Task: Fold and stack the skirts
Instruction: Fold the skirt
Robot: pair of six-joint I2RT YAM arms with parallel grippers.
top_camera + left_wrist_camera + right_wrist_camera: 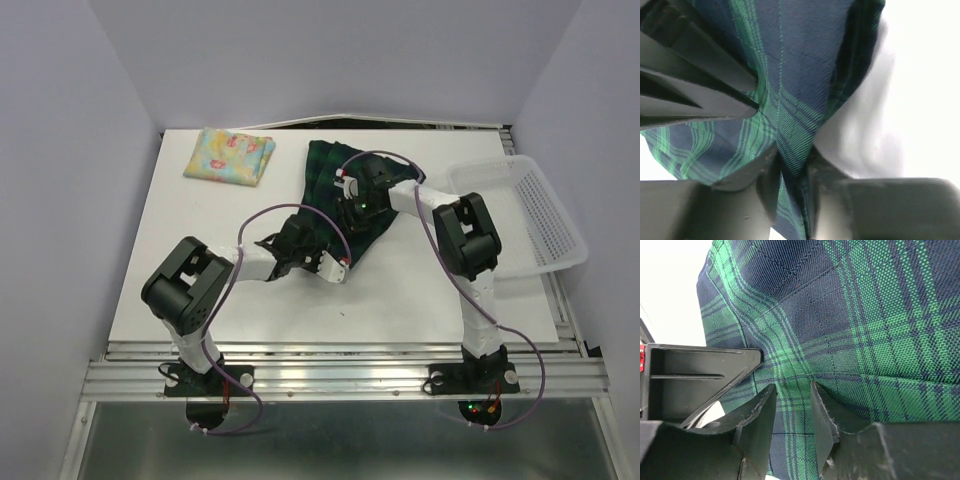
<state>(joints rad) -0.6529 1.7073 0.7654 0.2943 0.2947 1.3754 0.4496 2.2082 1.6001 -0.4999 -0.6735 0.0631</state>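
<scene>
The pale yellow floral skirt (228,156) lies folded at the table's far left. The green-and-navy plaid skirt (325,168) is spread in the middle of the table, partly hidden under both arms. My left gripper (312,252) is at its near edge. In the left wrist view the plaid skirt (790,75) rises as a fold pinched between the fingers, so the left gripper (790,167) is shut on it. My right gripper (353,210) is over the skirt's middle. In the right wrist view the right gripper (792,392) presses its parted fingertips into the plaid skirt (865,315), with cloth showing flat in the gap.
A white plastic mesh basket (560,235) hangs over the table's right edge, close to the right arm's elbow. The white tabletop (250,320) shows bare in front of the plaid skirt. Pale walls close in on the left, back and right.
</scene>
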